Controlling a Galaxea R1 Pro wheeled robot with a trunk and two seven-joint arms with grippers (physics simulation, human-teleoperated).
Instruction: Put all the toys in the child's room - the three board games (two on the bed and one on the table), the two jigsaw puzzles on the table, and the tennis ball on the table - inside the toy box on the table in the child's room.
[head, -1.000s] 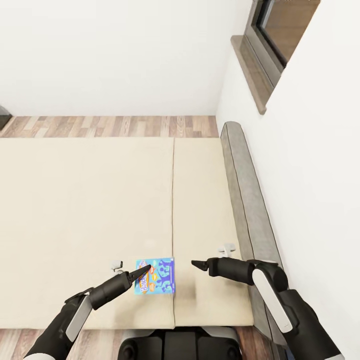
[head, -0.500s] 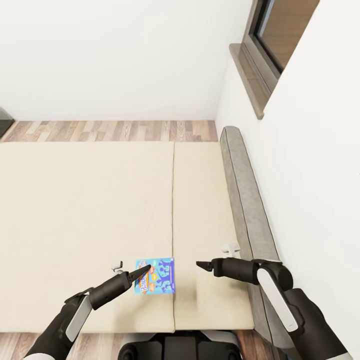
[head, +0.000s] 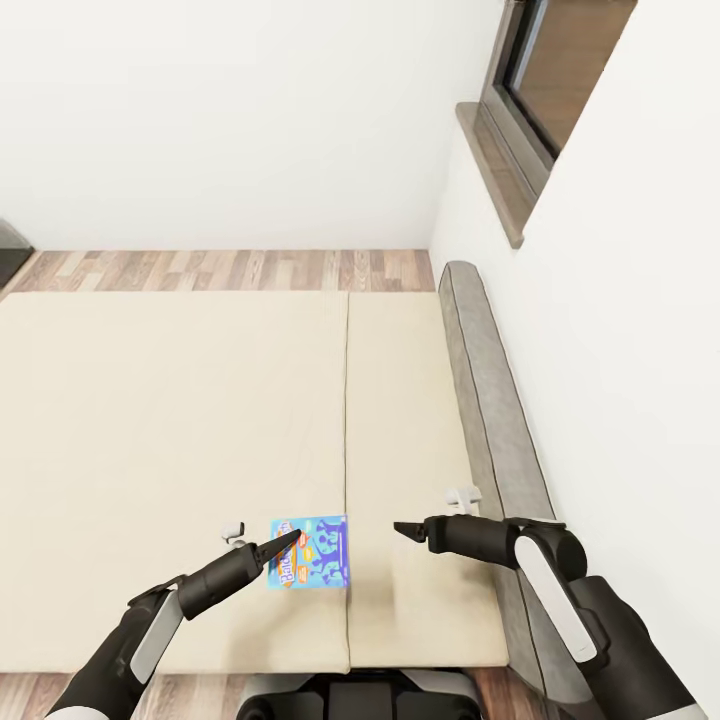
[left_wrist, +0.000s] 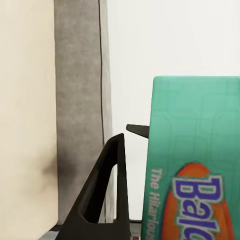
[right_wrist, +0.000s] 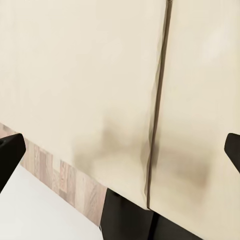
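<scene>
Left claw (head: 287, 542) is clamped on the near-left edge of the blue board game (head: 312, 552), over the bed (head: 150, 420) near its front edge. Right claw (head: 402, 529) hovers just right of the game, apart from it, fingers spread wide.

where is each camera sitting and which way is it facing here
Head view: on the robot's head, looking down over the bed and grey headboard; both arms show, left gripper at the blue board game, right gripper beside it.
Left wrist view: on the left arm, looking along its jaws at the board game between them, the headboard behind.
Right wrist view: on the right arm, looking down at the mattress; open fingertips at the edges.
Shared: head and left wrist views both show the board game and headboard.
</scene>
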